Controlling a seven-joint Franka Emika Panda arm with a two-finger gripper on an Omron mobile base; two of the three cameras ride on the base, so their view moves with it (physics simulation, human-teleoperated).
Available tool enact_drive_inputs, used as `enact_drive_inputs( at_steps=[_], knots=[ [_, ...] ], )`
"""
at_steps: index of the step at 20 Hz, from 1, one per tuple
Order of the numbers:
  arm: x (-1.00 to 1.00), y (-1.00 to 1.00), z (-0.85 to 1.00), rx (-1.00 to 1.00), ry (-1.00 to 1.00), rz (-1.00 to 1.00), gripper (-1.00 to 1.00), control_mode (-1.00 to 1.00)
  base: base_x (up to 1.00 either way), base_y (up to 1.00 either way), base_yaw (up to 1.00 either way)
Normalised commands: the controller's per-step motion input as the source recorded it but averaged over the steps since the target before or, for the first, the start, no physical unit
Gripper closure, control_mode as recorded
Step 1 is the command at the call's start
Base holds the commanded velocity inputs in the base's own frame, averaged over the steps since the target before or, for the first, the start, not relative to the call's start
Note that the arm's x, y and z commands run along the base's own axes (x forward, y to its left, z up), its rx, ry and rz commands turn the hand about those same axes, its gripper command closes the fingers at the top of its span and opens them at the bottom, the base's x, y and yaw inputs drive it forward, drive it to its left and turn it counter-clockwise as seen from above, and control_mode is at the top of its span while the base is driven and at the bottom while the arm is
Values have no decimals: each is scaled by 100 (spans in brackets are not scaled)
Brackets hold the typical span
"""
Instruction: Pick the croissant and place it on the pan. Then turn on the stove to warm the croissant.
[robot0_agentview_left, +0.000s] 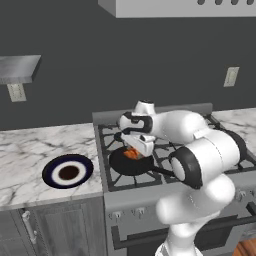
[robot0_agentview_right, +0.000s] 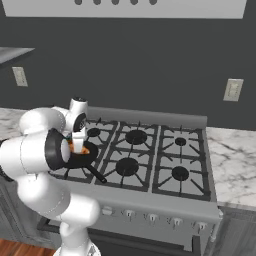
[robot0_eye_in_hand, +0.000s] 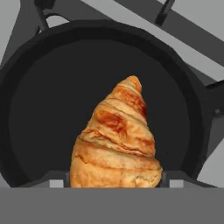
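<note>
Dk grey wall (robot0_agentview_left: 75, 30), marble counter (robot0_agentview_left: 30, 150), wall outlets (robot0_agentview_right: 233, 89)

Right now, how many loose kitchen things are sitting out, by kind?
Croissant: 1, held in the pincer over the pan
Pan: 1, black, on the stove
Plate: 1, dark blue with a white ring, on the counter
Total: 3

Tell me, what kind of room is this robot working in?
A kitchen, computer-rendered: a gas stove with black burners, marble counters beside it, and a frying pan under a croissant that the gripper holds.
</note>
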Motion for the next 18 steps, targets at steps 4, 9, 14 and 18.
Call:
enact_drive_inputs(
  at_steps=[4, 9, 14, 18],
  knots=[
    [52, 0, -21, -5, 6, 0, 100, -100, 0, 0, 0],
    [38, 0, -31, -8, 6, 0, 100, -100, 0, 0, 0],
    [4, 1, -26, -18, 0, 0, 100, -100, 0, 0, 0],
    [-25, 2, -1, -19, -15, -1, -100, -100, 0, 0, 0]
  ],
)
